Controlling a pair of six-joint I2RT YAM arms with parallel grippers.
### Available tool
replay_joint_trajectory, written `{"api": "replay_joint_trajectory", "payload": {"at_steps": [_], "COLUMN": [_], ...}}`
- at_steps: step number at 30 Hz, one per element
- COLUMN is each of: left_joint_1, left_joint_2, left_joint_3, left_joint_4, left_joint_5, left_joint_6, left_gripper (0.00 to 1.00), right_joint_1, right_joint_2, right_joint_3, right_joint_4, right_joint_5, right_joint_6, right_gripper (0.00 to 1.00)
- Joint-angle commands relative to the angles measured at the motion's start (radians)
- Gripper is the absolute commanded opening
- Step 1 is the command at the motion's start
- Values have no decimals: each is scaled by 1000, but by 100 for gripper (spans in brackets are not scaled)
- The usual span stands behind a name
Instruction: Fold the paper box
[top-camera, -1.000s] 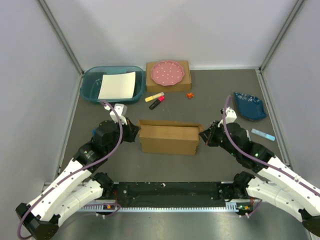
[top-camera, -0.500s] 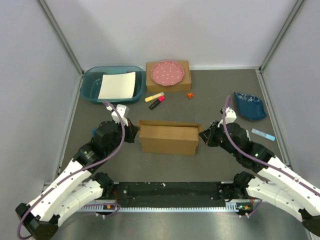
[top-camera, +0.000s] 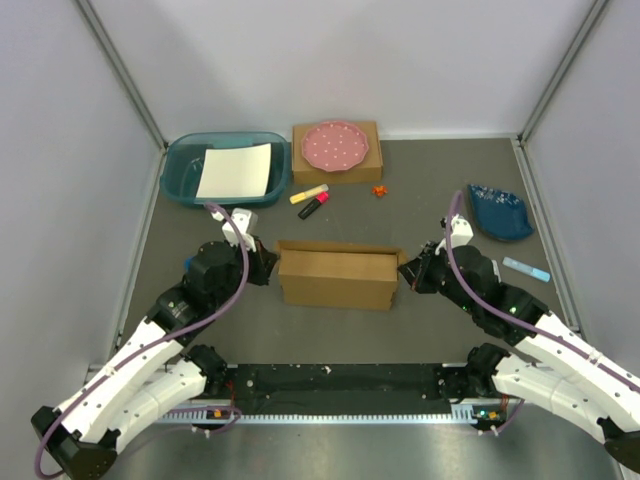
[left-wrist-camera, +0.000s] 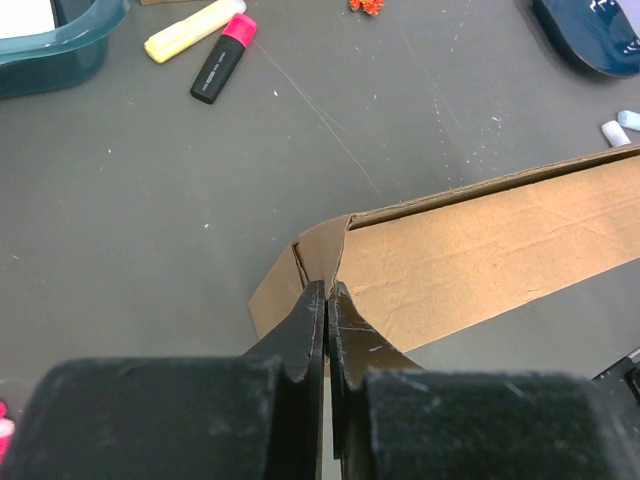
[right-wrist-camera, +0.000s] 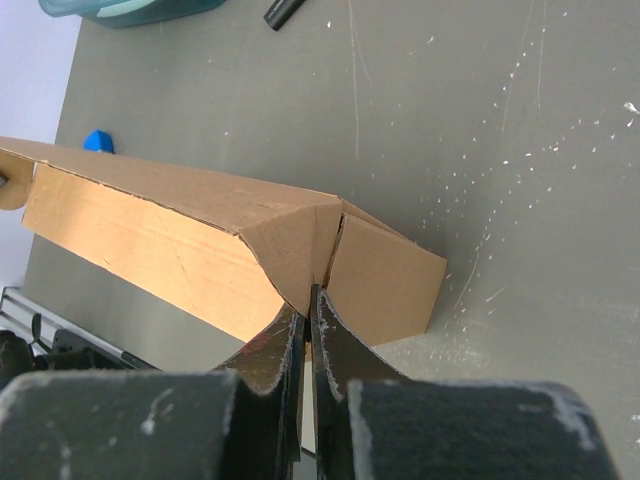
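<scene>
The paper box (top-camera: 338, 277) is held in the air above the middle of the tabletop (top-camera: 420, 190), between our 2 arms, raised into a long low trough with its top open. The left claw (left-wrist-camera: 325, 292) sits at the box's left end. Its fingers are pressed together with only a hairline slit between them, and the tips rest on the seam where the end flap folds round the corner. We read this as a pinch on that thin cardboard edge, though the card is hard to make out inside the slit. The right claw (right-wrist-camera: 308, 297) is at the right end, likewise clamped on the end-flap seam, with a pale strip of card showing in the narrow gap.

We judge the step in hand to be forming the 2 end walls; the long walls are up and the lid is not yet closed. The next move calls for even, opposed pressure from both ends. The box looks light, so a push from 1 side alone could shift it toward the markers (top-camera: 309, 194) behind it
</scene>
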Motion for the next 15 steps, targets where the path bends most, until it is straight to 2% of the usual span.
{"api": "replay_joint_trajectory", "payload": {"at_steps": [1, 7, 15], "left_joint_1": [-2, -7, -74], "left_joint_2": [5, 5, 8], "left_joint_3": [8, -25, -87], "left_joint_4": [86, 99, 135], "left_joint_5": [41, 51, -19], "left_joint_6": [-63, -89, -82], "left_gripper": [0, 0, 0], "right_joint_1": [14, 16, 14], "right_joint_2": [25, 23, 22], "right_joint_3": [-34, -39, -40], "right_joint_4": [-146, -146, -146], "right_joint_5": [-21, -25, -22], "right_joint_6": [-15, -12, -9], "right_gripper": [0, 0, 0]}}
